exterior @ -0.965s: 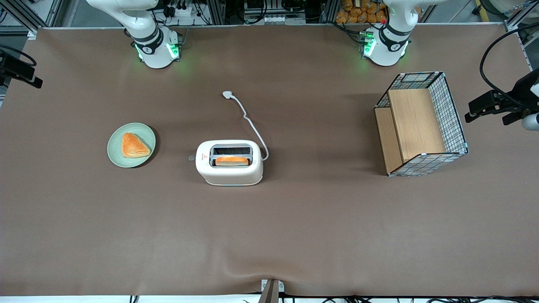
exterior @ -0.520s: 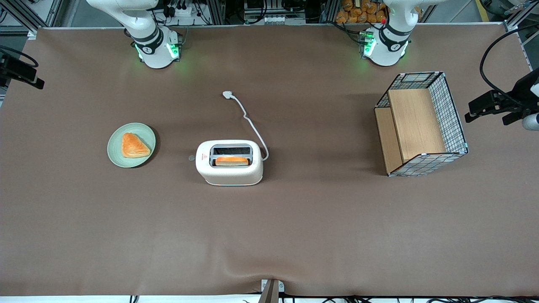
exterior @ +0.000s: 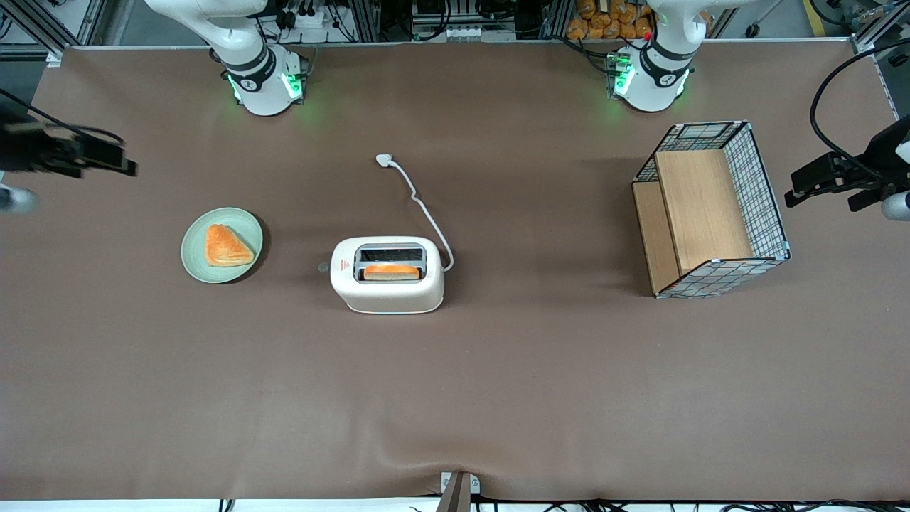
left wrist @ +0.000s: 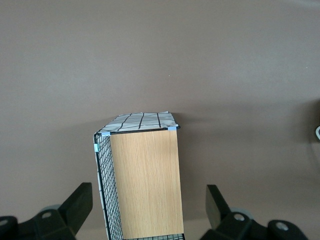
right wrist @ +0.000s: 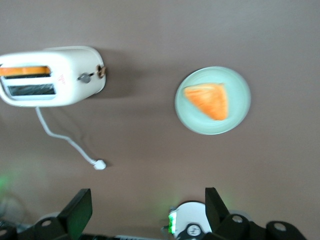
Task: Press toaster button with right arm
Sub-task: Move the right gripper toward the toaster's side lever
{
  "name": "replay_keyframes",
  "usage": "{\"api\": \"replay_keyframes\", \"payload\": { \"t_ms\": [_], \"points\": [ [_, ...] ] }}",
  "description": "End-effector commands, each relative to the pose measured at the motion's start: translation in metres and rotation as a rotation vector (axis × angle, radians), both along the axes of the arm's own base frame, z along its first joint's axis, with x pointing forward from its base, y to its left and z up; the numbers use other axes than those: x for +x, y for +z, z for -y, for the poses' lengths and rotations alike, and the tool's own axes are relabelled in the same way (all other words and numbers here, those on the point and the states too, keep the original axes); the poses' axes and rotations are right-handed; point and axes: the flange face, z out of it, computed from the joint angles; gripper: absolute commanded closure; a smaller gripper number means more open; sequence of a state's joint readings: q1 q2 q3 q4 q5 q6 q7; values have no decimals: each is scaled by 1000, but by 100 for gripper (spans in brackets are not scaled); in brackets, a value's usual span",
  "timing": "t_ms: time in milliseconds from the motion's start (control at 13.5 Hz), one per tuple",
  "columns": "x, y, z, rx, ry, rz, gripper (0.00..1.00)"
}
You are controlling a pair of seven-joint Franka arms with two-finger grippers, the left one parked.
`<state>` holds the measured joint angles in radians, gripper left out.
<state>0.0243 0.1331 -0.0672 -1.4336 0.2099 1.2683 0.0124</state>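
hand (exterior: 106, 158) moved in over table edge, fingers (right wrist: 75, 212) apart, well apart from toaster (exterior: 387, 274)

The toaster (exterior: 387, 274) stands mid-table, toast (exterior: 391, 271) in its slot. Its button (exterior: 323, 267) faces the plate (exterior: 222, 244). The gripper (exterior: 106, 158), fingers apart, hangs toward the working arm's end. The basket (exterior: 711, 208) sits toward the parked arm's end.

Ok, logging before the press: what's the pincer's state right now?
Right pincer: open, holding nothing, in the air toward the working arm's end of the table, well off the toaster.
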Motion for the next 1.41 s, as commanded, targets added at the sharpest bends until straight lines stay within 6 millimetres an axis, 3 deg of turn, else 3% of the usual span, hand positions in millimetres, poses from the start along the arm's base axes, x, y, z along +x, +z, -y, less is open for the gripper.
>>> {"api": "replay_keyframes", "payload": {
  "t_ms": [0, 297, 371, 520, 668, 1040, 1337],
  "points": [
    [14, -44, -17, 82, -10, -93, 0],
    [30, -142, -42, 269, -37, -288, 0],
    [29, -158, -51, 291, -28, -318, 0],
    [25, -172, -77, 286, 2, -326, 0],
    [24, -191, -81, 281, -15, -310, 0],
    [35, -191, -92, 299, -33, -231, 0],
    [40, -205, -94, 303, -46, -234, 47]
  ]
}}
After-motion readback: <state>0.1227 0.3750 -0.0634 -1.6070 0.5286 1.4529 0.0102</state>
